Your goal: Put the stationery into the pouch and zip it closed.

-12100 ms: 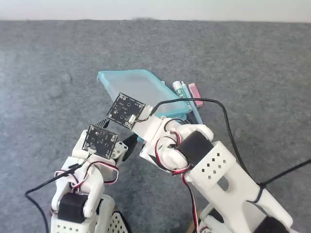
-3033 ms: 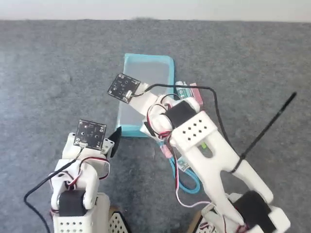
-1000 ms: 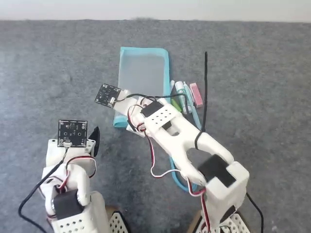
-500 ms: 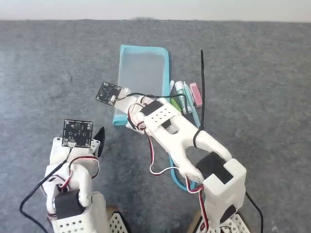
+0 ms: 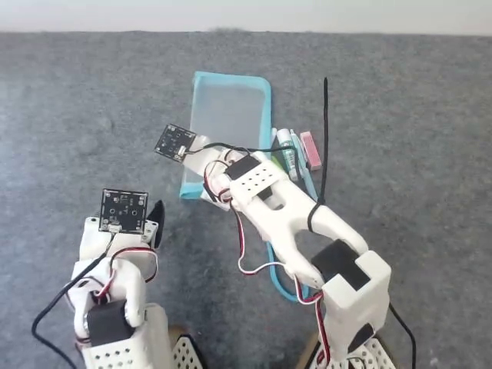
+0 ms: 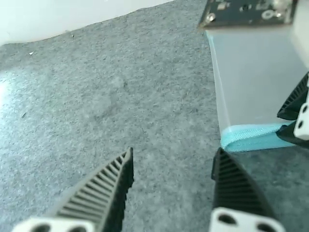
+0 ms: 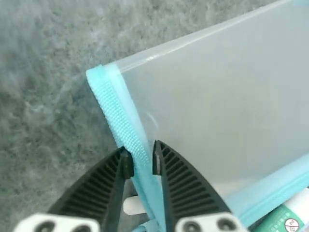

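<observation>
- Over the last twelve seconds the pouch [image 5: 231, 115] has swung from lying askew to lying square, its long sides running toward the far edge of the desk [image 5: 415, 92]. In the last three seconds it has slid farther from the arms. The left arm has drawn back from it toward the near left corner.
- High view: the pouch lies flat about midway along the far edge of the desk. The right arm [image 5: 265, 192] reaches across to the pouch's near left corner. The stationery [image 5: 294, 154], pens and a pink eraser, lies on the desk just beside the pouch's right long side and outside it. The left gripper [image 5: 156, 221] hangs over the desk toward the near left corner, apart from the pouch. A black cable tie [image 5: 324, 131] stands up beside the right arm.
- Left wrist view: the left gripper's jaws are spread wide with nothing between them, over grey desk. Beyond them is the pouch's teal near short edge, with the right gripper [image 6: 291, 118] at it.
- Right wrist view: the right gripper [image 7: 141, 157] is almost fully closed and pinches the teal zip band on the pouch's short edge, a little way in from the corner. A green-and-white piece of the stationery lies past the pouch's long side.
</observation>
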Controlling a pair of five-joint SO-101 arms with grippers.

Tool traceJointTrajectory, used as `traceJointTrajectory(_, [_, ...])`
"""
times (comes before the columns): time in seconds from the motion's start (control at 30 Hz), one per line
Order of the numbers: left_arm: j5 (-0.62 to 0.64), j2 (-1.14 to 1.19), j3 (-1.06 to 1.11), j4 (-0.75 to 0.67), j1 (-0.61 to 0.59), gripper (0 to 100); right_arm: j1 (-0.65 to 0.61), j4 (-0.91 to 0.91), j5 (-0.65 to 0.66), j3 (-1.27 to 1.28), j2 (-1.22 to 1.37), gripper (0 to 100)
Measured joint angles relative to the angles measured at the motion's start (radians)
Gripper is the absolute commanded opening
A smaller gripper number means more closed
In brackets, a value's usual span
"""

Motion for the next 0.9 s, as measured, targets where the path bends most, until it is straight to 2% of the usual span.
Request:
traceJointTrajectory(0.17, [0.000, 0.000, 0.015, 0.000, 0.000, 24, 0.002, 0.037, -0.021, 0.051, -0.095, 0.7])
traceJointTrajectory(0.37, [0.000, 0.000, 0.015, 0.000, 0.002, 25, 0.002, 0.052, -0.048, 0.239, -0.347, 0.6])
traceJointTrajectory(0.6, [0.000, 0.000, 0.046, 0.000, 0.060, 29, 0.002, 0.143, -0.080, 0.301, -0.592, 0.6])
traceJointTrajectory(0.9, [0.000, 0.000, 0.046, 0.000, 0.104, 29, 0.002, 0.199, -0.095, 0.301, -0.663, 0.6])
